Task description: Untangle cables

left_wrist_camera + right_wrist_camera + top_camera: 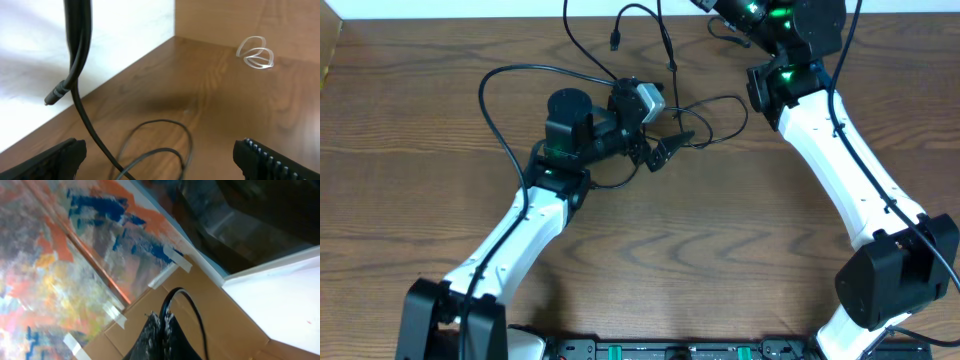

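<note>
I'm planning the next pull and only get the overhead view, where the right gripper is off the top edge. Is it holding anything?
Observer: Yes. The right gripper is shut on a black cable that arcs up from its tips.
Operator: And is anything pinched in the left one?
Observer: No. The left gripper stands wide open, and a hanging cable crosses the gap ungripped.
Operator: Is anything else ahead of it?
Observer: A small clear plastic loop lies on the table beyond it.
</note>
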Tool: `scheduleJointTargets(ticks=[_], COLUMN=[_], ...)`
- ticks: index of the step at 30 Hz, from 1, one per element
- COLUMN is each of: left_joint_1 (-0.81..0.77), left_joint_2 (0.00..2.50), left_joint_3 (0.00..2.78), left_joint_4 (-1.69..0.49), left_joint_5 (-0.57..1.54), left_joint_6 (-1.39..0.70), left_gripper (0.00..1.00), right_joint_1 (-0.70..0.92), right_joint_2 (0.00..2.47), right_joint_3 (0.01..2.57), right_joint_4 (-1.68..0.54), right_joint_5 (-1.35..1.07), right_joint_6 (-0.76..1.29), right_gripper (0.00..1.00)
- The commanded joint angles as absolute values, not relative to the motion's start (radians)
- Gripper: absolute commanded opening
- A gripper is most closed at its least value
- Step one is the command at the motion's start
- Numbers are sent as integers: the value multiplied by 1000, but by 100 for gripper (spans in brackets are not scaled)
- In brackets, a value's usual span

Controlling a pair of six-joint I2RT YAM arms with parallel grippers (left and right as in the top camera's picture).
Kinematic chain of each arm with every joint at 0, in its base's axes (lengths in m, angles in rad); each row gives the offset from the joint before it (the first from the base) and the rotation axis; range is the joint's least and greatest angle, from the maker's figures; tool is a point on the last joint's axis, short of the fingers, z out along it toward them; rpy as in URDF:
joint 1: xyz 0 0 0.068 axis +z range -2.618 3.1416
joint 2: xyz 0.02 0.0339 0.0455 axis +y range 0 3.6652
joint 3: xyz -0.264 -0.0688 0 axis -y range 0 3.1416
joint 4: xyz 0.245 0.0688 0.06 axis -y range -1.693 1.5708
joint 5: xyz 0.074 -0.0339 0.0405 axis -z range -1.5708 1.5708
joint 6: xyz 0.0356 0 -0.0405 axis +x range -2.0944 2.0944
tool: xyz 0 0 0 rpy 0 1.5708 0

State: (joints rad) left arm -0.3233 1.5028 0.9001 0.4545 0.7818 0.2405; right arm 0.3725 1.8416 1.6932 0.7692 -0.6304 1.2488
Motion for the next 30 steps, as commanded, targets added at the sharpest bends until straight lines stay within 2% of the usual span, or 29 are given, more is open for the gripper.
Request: scheduleJointTargets(ticks=[1,7,16,21,25,29,30], left_joint_1=[-325,-325,-348,-360,-361,-361,-361], left_joint_2=[1536,1577,1584,1615,1650,1667,1667], left_joint_3=[913,913,914,914,914,914,914], left_joint_4=[503,592,683,691,707,724,724], left_joint_5=[738,591,582,561,548,548,548], left_joint_6=[250,233,175,175,175,175,175], left_gripper=[99,99,99,93,77,42,38], right_joint_1=[375,375,382,402,415,421,421], right_joint_2=[1837,1837,1837,1837,1837,1837,1837], right_joint_3=[1704,1704,1704,1704,1704,1704,1704], right_joint_4=[792,827,857,874,884,883,884], right_joint_5=[-593,-597,-623,-638,-639,-642,-642], right_joint_6=[1323,1386,1421,1423,1429,1429,1429], right_gripper=[1,1,1,1,1,1,1])
